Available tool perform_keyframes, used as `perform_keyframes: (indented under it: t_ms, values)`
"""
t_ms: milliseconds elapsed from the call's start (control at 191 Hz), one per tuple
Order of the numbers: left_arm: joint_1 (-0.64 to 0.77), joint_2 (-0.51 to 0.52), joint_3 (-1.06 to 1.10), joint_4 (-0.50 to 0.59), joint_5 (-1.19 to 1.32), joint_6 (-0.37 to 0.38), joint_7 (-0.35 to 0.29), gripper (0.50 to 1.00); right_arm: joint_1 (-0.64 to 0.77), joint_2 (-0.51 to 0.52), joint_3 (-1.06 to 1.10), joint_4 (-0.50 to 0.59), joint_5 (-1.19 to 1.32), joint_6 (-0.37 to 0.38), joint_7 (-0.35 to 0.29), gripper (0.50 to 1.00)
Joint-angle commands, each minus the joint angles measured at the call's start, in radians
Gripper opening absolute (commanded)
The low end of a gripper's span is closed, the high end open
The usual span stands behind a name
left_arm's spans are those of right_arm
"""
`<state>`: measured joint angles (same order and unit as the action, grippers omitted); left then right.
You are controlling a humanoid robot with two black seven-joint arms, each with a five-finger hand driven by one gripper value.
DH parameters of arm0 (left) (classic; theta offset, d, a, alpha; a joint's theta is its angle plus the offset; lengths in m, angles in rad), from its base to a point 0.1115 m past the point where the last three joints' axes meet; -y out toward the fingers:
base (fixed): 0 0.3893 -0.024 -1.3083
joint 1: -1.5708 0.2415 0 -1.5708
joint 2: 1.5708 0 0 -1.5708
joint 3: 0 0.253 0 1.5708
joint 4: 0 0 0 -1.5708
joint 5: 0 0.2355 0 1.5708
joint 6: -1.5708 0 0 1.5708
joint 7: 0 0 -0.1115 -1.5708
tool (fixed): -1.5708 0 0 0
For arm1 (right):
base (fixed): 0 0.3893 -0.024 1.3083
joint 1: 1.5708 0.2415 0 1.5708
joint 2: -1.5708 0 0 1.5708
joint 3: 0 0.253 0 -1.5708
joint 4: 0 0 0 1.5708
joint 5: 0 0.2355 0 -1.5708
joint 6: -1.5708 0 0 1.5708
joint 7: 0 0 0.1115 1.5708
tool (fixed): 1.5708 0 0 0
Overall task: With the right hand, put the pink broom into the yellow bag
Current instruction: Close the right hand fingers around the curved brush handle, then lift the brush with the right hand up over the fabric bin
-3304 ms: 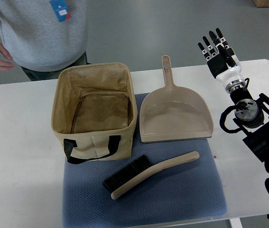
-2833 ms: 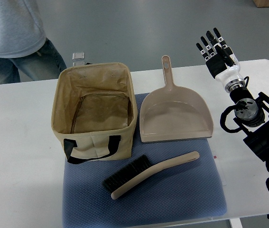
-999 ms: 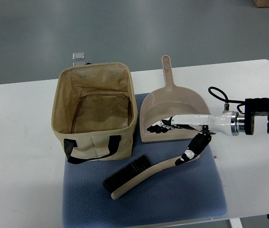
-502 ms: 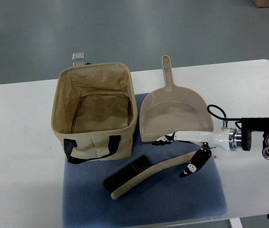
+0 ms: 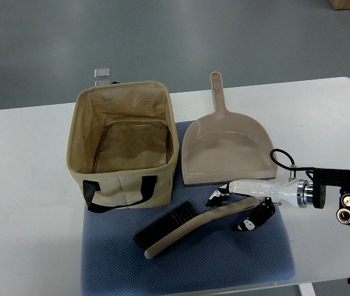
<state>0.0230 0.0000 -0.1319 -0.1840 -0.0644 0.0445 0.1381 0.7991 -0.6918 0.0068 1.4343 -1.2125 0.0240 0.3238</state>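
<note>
The broom (image 5: 190,227) lies flat on the blue mat (image 5: 187,259), nearest the robot's side, its long axis running diagonally: the dark bristle head points toward the lower left, and the handle rises toward the right, where its tip meets the right hand (image 5: 241,206). That hand reaches in level from the right edge on a white forearm, palm low over the mat, with the fingers (image 5: 216,195) on the far side of the handle and the dark thumb on the near side, set around the handle end; whether they actually grip it cannot be told, since the hand covers the contact. The handle's tip is in view between the fingers and the thumb. Just beyond lies the dustpan (image 5: 227,154), its handle pointing away. To its left stands the open bag (image 5: 123,145), upright, on the blue mat.
</note>
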Motion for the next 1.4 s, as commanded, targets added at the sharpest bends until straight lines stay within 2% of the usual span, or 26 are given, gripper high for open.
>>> perform_keyframes:
  t_ms: [0,84,246,288,314,591,1035,1161,1234,1396]
  values:
    - [0.0,0.0,0.0,0.001,0.0,0.0,0.0,1.0,-0.008,0.009,0.001,-0.012,-0.013,-0.007,0.003,0.662]
    - [0.0,0.0,0.0,0.0,0.0,0.0,0.0,1.0,-0.011,0.018,0.001,-0.023,-0.032,-0.01,0.003,0.617]
    - [0.0,0.0,0.0,0.0,0.0,0.0,0.0,1.0,-0.021,0.035,0.001,-0.045,-0.051,-0.019,0.004,0.562]
    - [0.0,0.0,0.0,0.0,0.0,0.0,0.0,1.0,-0.024,0.037,-0.001,-0.052,-0.059,-0.022,0.003,0.535]
    - [0.0,0.0,0.0,0.0,0.0,0.0,0.0,1.0,-0.024,0.04,-0.001,-0.057,-0.065,-0.026,0.003,0.5]
    - [0.0,0.0,0.0,0.0,0.0,0.0,0.0,1.0,-0.008,0.023,0.029,-0.057,-0.067,-0.03,0.004,0.5]
    - [0.0,0.0,0.002,-0.002,0.0,0.0,0.0,1.0,0.135,-0.199,0.119,0.104,-0.012,0.033,0.035,0.5]
    - [0.0,0.0,0.002,-0.002,0.002,0.0,0.0,1.0,0.15,-0.276,0.185,0.149,0.01,0.071,0.035,0.5]
    - [0.0,0.0,0.002,-0.002,0.002,0.0,0.0,1.0,0.166,-0.322,0.252,0.167,0.036,0.129,0.032,0.5]
    - [-0.001,0.0,0.003,-0.012,0.003,0.0,0.0,1.0,0.204,-0.322,0.394,0.161,0.094,0.211,0.012,0.5]
